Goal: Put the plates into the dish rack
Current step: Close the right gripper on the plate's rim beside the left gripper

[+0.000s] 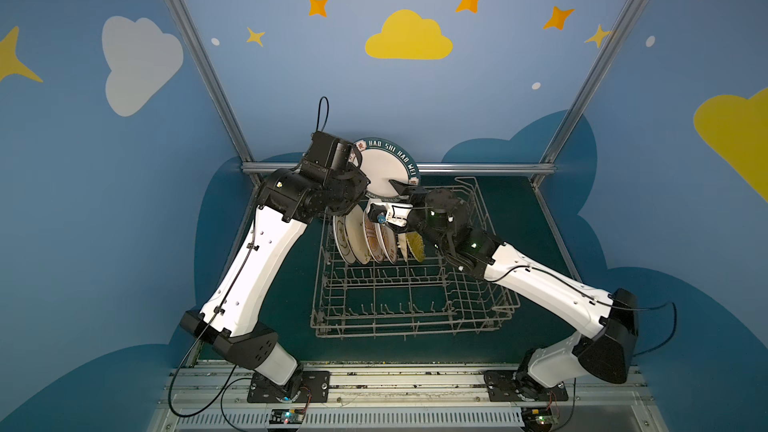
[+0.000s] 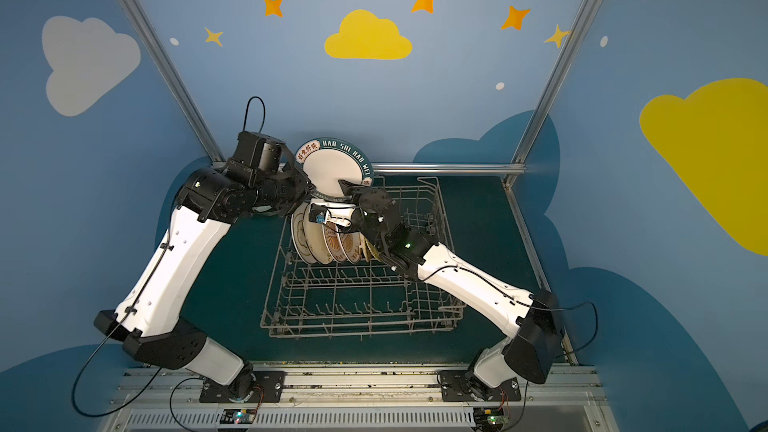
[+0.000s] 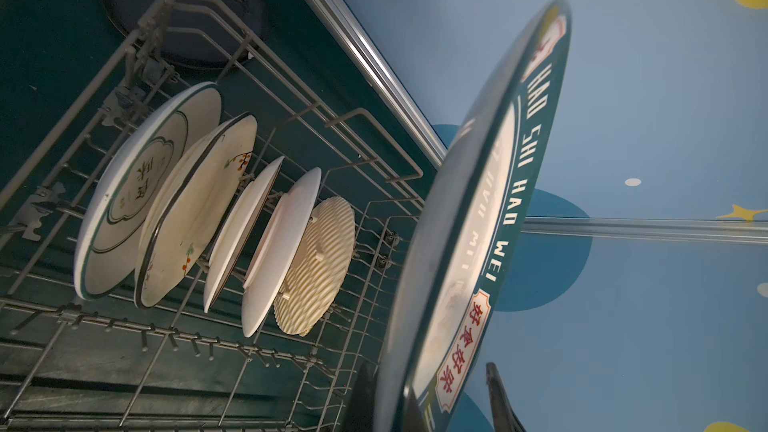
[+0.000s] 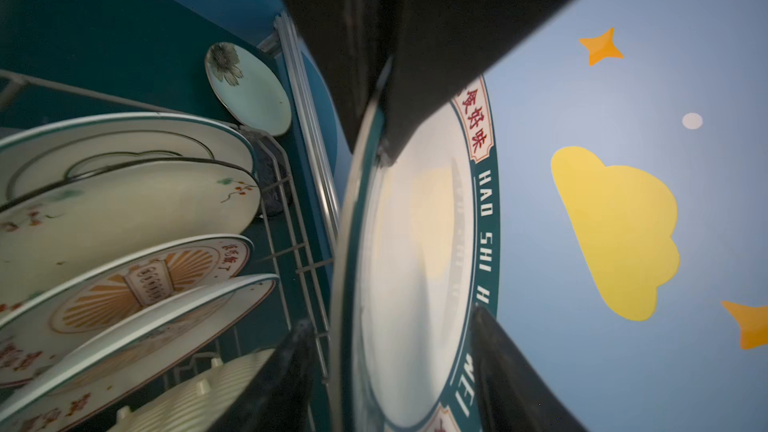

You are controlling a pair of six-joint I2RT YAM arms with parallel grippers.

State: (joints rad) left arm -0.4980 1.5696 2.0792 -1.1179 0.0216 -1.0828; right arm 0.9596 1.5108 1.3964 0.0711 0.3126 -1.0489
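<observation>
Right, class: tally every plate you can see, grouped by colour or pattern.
Orange sunburst plate: 2
Green-rimmed white plate: 2
Floral plate: 2
Yellow woven plate: 1
Black plate: 1
Total: 8 plates

Two arms, same build. Long links in glossy white plastic shells, L (image 1: 245, 268) & R (image 1: 540, 284); L shell has a few small round holes. Joints = chunky matte black housings (image 1: 291, 193), w/ a bigger black elbow block (image 1: 615, 338) on R. Thin black cables (image 1: 323, 97) are clipped along the shells, one looping free at L wrist. Small green status lights (image 1: 473, 245) on R forearm. Flat black base plates (image 1: 316, 386) w/ silver corner screws. White wrist-camera mount (image 1: 395, 214) w/ small blue part. Left gripper (image 1: 355, 164) & right gripper (image 1: 400, 189): matte black, wedge-shaped fingers.
</observation>
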